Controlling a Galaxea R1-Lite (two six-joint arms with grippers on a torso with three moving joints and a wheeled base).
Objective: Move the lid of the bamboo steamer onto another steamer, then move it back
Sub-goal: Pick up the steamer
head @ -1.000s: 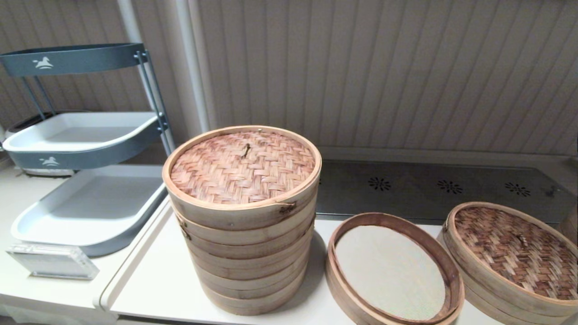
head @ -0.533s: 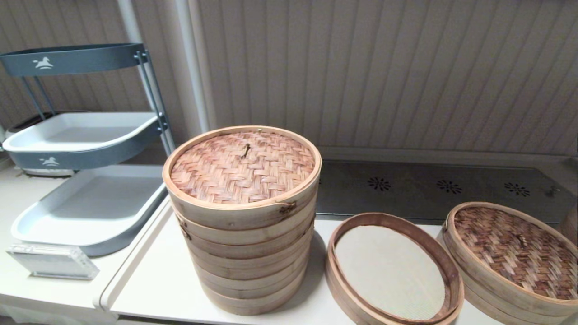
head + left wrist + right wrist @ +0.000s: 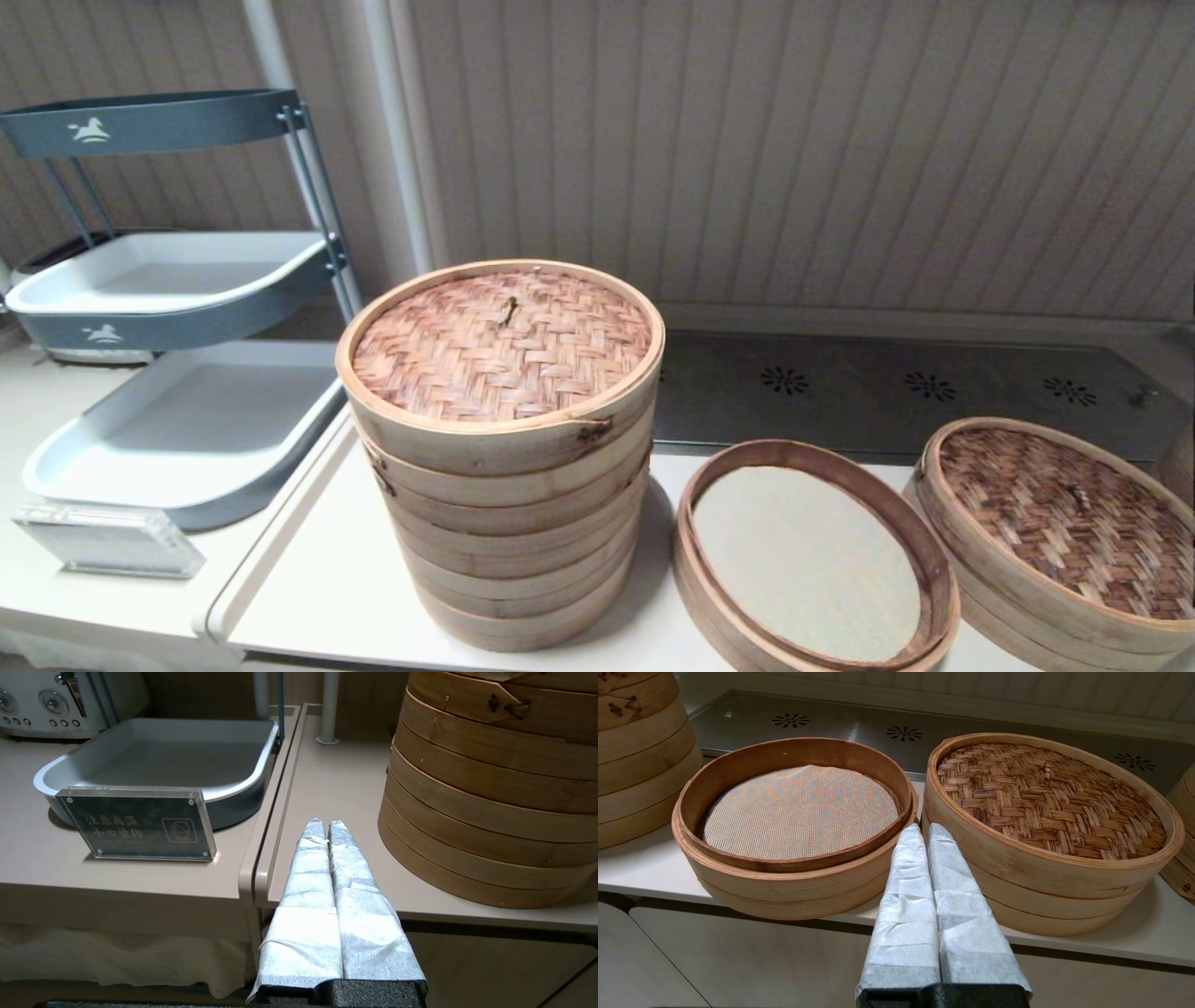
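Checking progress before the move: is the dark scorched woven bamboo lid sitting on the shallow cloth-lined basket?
No, the lid covers the neighbouring basket; the cloth-lined basket is open.

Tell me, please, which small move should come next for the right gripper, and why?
Probably open the right gripper and advance toward the bamboo steamer lid. Its fingers are shut, short of the lid, which lies on its basket beside the uncovered steamer. The left gripper is parked, shut.

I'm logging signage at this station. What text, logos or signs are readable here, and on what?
"注意高温 小心烫伤", faint, beside a pictogram too small to make out: clear acrylic sign by the grey tray.
White horse logos, no words: tiered rack.
Steamers: no text.
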